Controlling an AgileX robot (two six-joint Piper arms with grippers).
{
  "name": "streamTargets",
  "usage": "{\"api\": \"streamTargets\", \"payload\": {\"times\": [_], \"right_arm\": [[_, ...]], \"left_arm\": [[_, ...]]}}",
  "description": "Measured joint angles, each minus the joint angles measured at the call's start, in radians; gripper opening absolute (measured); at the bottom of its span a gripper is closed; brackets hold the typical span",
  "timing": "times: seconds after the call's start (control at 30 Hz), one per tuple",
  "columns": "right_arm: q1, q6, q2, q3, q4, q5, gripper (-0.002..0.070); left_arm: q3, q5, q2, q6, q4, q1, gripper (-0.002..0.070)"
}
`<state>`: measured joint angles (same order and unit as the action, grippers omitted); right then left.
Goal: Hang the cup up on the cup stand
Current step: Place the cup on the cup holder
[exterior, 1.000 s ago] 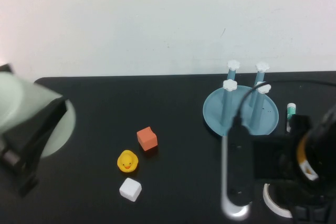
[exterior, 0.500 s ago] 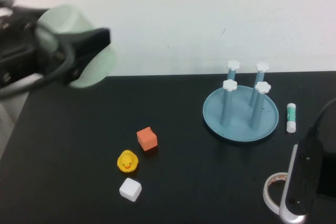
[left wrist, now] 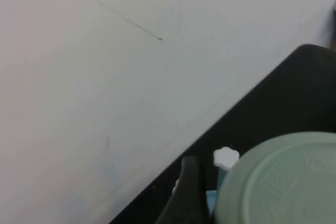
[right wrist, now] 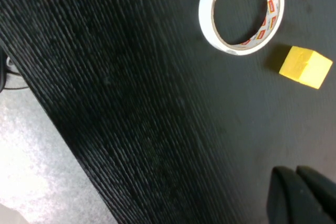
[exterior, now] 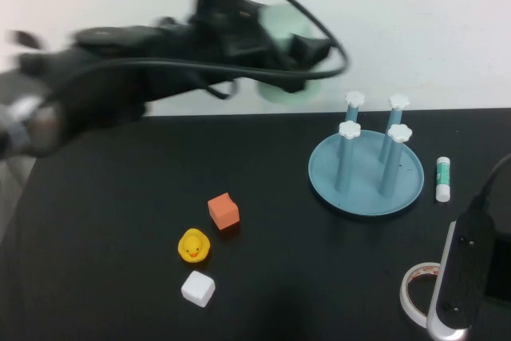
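Cup (exterior: 281, 53), pale green, is up in the air at the back of the desk (exterior: 120, 221), in front of the white wall. My left gripper (exterior: 307, 49) is closed around it and holds it upside down. In my left wrist view the round bottom of the cup (left wrist: 281, 182) fills a corner, and 1 dark gripper finger (left wrist: 186, 192) shows next to it.

The cup stand (exterior: 366, 172) sits on the desk, to the right of the cup and lower down. It is a round blue tray with 4 blue pegs, and each peg has a white flower top. The cup is near the stand but not touching it. 1 white flower top (left wrist: 226, 157) peeks out just beside the cup in my left wrist view.

My right gripper (right wrist: 302, 195) is low over the desk near the front right corner. Its 2 dark fingertips are pressed together and hold nothing. A ring of white tape (right wrist: 242, 11) and a yellow cube (right wrist: 305, 66) lie close by.

An orange cube (exterior: 223, 211), a yellow duck (exterior: 193, 246) and a white cube (exterior: 198, 287) sit on the left half of the desk. A small white and green tube (exterior: 442, 177) lies just right of the stand.
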<state>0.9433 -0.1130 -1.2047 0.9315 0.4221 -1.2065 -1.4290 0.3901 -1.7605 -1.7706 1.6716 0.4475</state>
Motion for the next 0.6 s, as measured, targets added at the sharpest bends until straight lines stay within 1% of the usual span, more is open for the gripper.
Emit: {"api": "streamTargets", "payload": {"times": [0.13, 0.3, 0.6], "right_arm": [[0.0, 0.0, 0.0, 0.0, 0.0, -0.001, 0.0], [0.0, 0.0, 0.002, 0.0, 0.0, -0.001, 0.0], [0.0, 0.0, 0.002, 0.0, 0.0, -0.001, 0.0]], "left_arm": [[-0.174, 0.0, -0.182, -0.004, 0.009, 0.035, 0.0574], [-0.398, 0.0, -0.391, -0.007, 0.026, 0.035, 0.0574], [-0.737, 0.022, -0.659, -0.007, 0.027, 0.052, 0.0571]]}}
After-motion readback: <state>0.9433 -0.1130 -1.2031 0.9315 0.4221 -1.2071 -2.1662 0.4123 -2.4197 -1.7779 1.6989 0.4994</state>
